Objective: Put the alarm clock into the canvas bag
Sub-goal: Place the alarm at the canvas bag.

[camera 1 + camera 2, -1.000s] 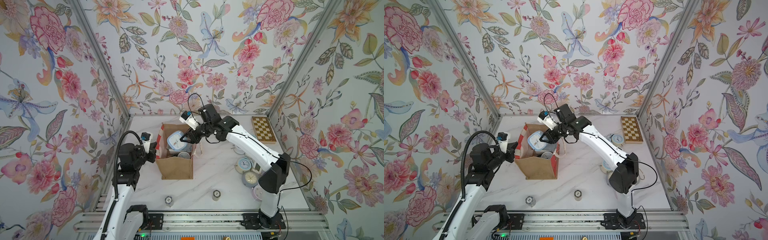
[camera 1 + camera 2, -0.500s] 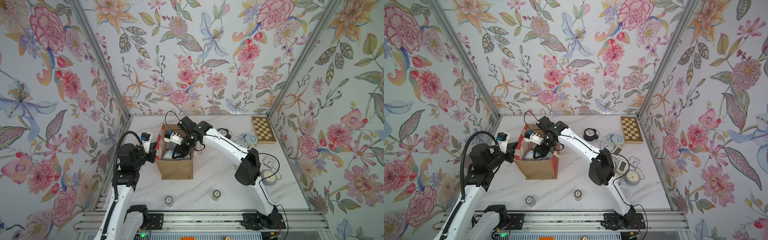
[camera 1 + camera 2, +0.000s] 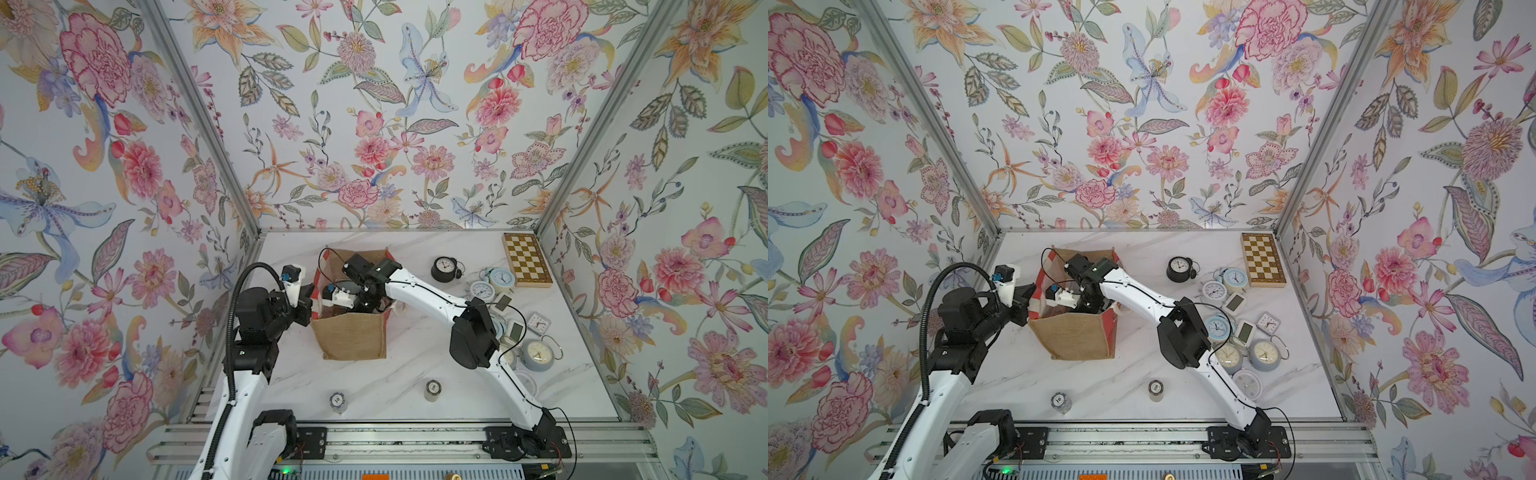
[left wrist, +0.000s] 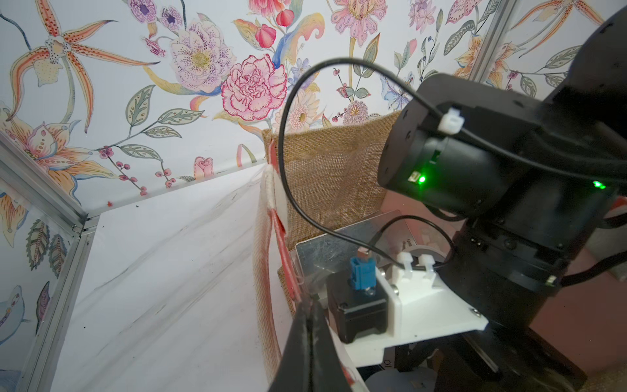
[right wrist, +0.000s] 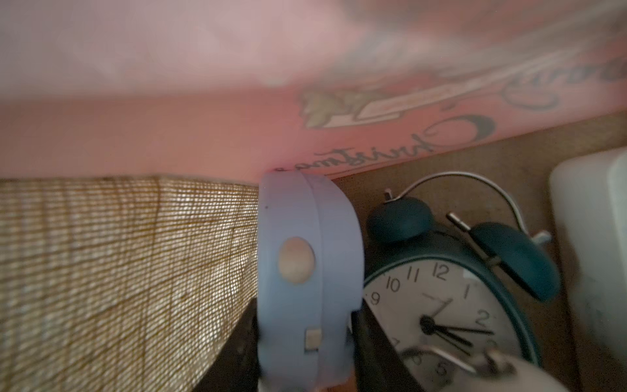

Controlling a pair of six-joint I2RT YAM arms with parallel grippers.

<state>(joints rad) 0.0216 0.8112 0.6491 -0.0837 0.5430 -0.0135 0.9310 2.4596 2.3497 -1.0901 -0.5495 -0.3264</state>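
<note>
Jaws: right gripper (image 5: pixel 302 356) clamps pale blue alarm clock (image 5: pixel 305 258) edge-on, inside canvas bag (image 3: pixel 351 336) | left gripper (image 4: pixel 307 325) pinched on bag's left rim | clock beside teal twin-bell clock (image 5: pixel 441 305); release looks next

Coarse, open-weave burlap on the canvas bag (image 5: pixel 101 271), rough and matt. The pale blue alarm clock (image 5: pixel 305 271) looks like smooth, matt plastic. The teal clock (image 5: pixel 451 292) has a matt painted shell. The tabletop (image 3: pixel 415 374) is sleek, marble-look.
</note>
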